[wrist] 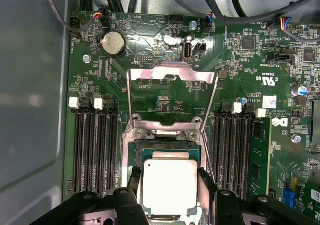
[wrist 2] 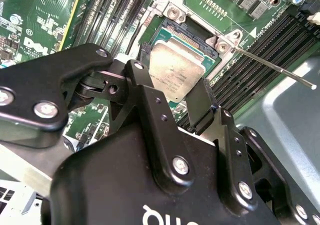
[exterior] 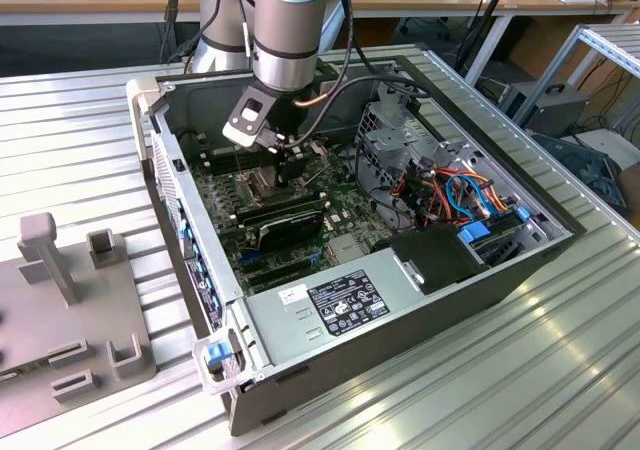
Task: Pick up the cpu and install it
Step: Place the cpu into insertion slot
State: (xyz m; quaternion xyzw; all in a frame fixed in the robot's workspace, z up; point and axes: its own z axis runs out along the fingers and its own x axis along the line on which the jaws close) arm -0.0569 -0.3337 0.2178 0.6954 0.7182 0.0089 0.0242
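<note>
Gripper (wrist: 170,182) had its fingers (wrist: 206,187) clamped on opposite edges of the cpu (wrist: 170,192), which sat squarely over the socket (wrist: 167,146). Load frame (wrist: 172,75) was hinged open, raised above the motherboard (wrist: 260,135). Memory slots (wrist: 95,150) flanked the socket on both sides. Coin cell (wrist: 113,43) sat beyond the frame.
</note>
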